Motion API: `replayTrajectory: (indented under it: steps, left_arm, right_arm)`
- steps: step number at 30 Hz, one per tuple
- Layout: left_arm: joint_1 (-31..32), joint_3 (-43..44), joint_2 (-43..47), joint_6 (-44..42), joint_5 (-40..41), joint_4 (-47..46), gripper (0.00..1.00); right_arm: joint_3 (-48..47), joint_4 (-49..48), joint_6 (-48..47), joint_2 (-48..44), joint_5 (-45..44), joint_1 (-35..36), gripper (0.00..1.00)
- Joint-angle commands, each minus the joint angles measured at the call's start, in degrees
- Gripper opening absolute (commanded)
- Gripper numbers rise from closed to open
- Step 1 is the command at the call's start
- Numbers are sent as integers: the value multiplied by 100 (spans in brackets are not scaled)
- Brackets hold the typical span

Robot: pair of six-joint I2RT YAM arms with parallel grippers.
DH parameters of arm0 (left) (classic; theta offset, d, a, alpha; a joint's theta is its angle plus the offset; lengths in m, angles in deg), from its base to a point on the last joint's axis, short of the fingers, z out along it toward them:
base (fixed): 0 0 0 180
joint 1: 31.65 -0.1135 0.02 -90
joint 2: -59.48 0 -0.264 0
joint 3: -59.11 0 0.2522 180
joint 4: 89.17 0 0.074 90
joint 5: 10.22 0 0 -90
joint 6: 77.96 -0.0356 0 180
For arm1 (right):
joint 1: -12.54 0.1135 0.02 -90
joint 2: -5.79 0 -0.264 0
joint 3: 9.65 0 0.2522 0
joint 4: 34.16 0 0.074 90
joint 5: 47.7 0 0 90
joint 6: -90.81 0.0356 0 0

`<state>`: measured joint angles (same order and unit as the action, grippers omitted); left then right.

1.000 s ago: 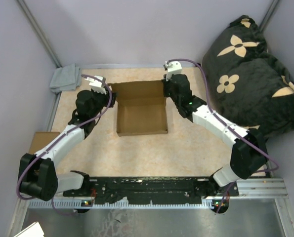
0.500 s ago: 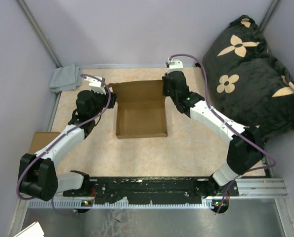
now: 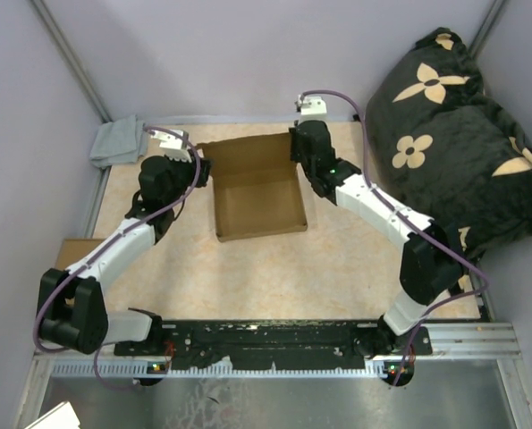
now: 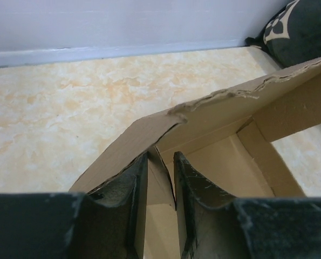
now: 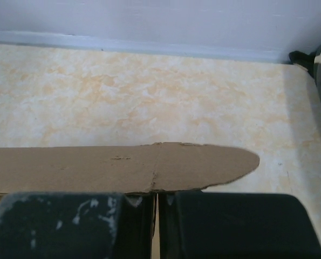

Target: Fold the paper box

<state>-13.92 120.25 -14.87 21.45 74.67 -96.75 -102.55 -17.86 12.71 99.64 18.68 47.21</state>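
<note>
The paper box [image 3: 258, 198] sits open in the middle of the table, side walls raised and its back flap [image 3: 248, 154] standing behind the tray. My left gripper [image 3: 199, 170] is at the box's back left corner. In the left wrist view its fingers [image 4: 136, 183] straddle the cardboard wall there, and the gripper [image 4: 161, 156] is shut on that wall. My right gripper [image 3: 298, 154] is at the back right corner. The right wrist view shows this gripper [image 5: 156, 195] shut on the thin edge of a rounded flap [image 5: 149, 167].
A grey cloth [image 3: 118, 141] lies at the back left corner. A black flowered cushion [image 3: 453, 125] fills the right side. A smaller cardboard piece [image 3: 73, 252] lies off the table's left edge. A wall [image 4: 122, 21] runs close behind the box.
Both grippers have moved toward the back wall, and the box has turned slightly counter-clockwise with them. The left jaws have narrowed onto the wall.
</note>
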Motion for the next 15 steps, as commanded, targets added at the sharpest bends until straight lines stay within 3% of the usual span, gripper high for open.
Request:
replayTrajectory:
  steps: [1, 9, 13, 15]
  left_arm:
    - [144, 117, -93, 70, -560, -386, 29]
    - [151, -385, 561, -160, -557, 187, 35]
    - [155, -524, 998, -167, -716, 772, 39]
    - [155, -574, 1264, -150, -734, 1210, 42]
  right_arm:
    - [336, -1130, -78, -77, 443, 172, 0]
    - [1173, -564, 283, -756, 831, 171, 5]
    - [1402, 203, 439, -1231, 1151, 171, 17]
    - [1510, 751, 563, -1604, 1434, 172, 31]
